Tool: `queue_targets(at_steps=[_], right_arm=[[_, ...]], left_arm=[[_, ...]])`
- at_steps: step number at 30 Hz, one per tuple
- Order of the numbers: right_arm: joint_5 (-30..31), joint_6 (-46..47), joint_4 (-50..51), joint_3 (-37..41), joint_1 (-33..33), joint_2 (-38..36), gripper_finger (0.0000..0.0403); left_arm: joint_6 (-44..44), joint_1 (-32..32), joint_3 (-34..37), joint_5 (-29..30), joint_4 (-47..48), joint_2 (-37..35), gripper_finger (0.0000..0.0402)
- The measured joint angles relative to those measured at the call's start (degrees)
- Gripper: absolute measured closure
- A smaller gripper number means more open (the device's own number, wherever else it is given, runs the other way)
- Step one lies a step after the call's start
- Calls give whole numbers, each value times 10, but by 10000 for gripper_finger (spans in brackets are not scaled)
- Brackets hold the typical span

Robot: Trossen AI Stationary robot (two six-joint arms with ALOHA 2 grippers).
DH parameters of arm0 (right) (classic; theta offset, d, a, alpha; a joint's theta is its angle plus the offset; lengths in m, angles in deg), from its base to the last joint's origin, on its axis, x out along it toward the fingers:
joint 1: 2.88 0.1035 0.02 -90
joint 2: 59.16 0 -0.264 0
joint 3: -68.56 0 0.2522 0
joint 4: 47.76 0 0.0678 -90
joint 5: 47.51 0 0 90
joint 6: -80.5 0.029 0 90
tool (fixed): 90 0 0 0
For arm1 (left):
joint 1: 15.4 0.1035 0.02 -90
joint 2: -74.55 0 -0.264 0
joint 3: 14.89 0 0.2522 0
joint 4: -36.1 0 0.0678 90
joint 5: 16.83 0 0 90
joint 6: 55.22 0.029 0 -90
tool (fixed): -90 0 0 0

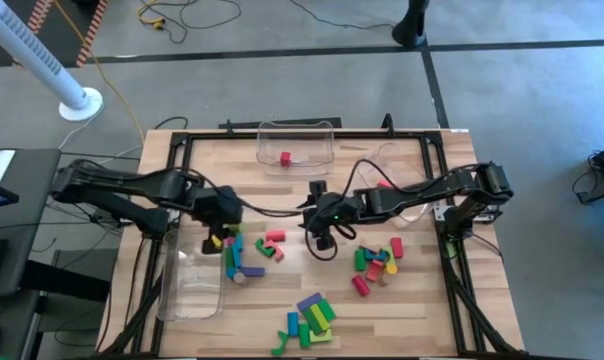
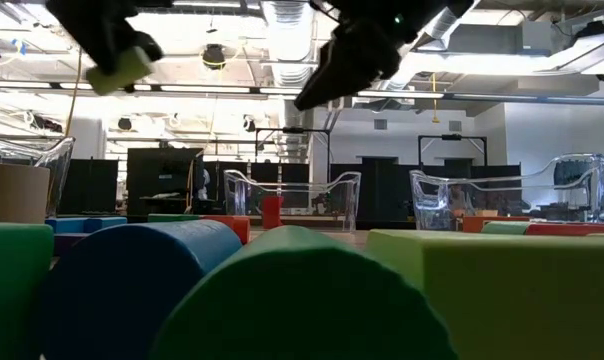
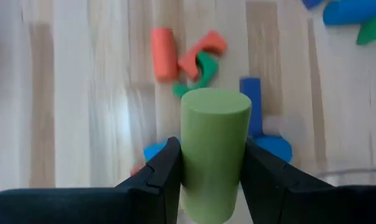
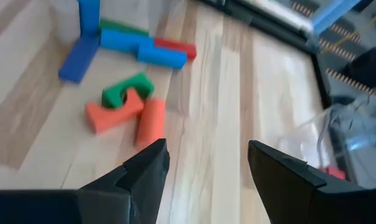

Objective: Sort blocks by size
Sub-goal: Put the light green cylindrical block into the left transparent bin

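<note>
The left tool (image 3: 206, 180) grips a light green cylinder block (image 3: 213, 149) upright between its fingers, lifted above the tabletop (image 1: 422, 310) at about nine o'clock from centre, just over a blue bar (image 1: 231, 262). The right tool (image 4: 203, 168) hangs near the tabletop's centre with its fingers spread wide and nothing between them. Below it lie a red cylinder (image 4: 150, 121), a red arch (image 4: 110, 114) and a green arch (image 4: 122, 90) touching one another. More blocks cluster at four (image 1: 377, 265) and six o'clock (image 1: 310, 322). One small red block (image 1: 285, 158) sits in the clear bin (image 1: 296, 128) at twelve o'clock.
</note>
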Motion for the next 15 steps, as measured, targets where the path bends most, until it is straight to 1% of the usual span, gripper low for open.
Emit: queue_targets(at_steps=[3,6,9,15], right_arm=[[0,9,28,0,0,0,148],[0,15,46,0,0,0,148],[0,16,58,0,0,0,148],[-1,17,65,0,0,0,148]], left_arm=[[-53,-25,0,17,50,-17,277],[-112,-56,0,22,72,-35,277],[-169,-94,5,29,78,-49,277],[-278,-167,54,29,87,-65,277]])
